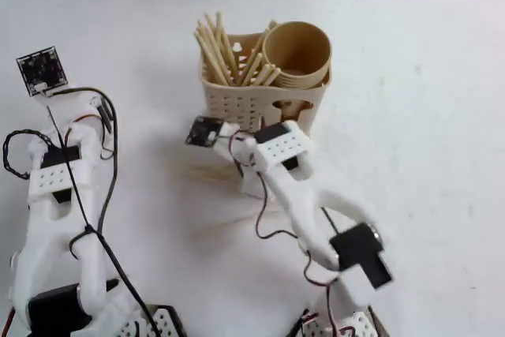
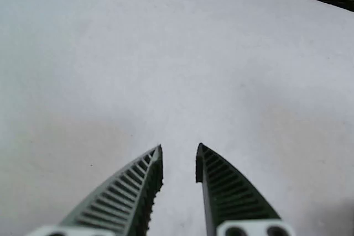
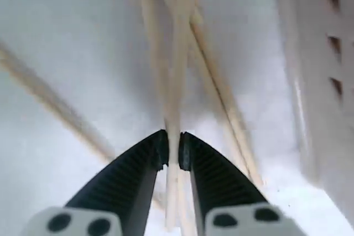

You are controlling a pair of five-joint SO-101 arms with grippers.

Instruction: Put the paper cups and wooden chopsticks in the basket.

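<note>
R end effector (image 3: 172, 150) pinching chopstick (image 3: 178, 81), long axis straight ahead, basket (image 3: 326, 109) alongside

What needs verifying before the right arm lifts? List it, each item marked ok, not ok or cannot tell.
1. Right arm jaws shut on a chopstick: ok.
2. A single stick in the jaws: cannot tell; sticks overlap there.
3. Held stick free of the loose chopsticks on the table: not ok, they overlap it.
4. Basket upright beside the arm: ok.
5. Paper cups in the basket: ok.
6. Left arm away from the basket, jaws open: ok.
</note>
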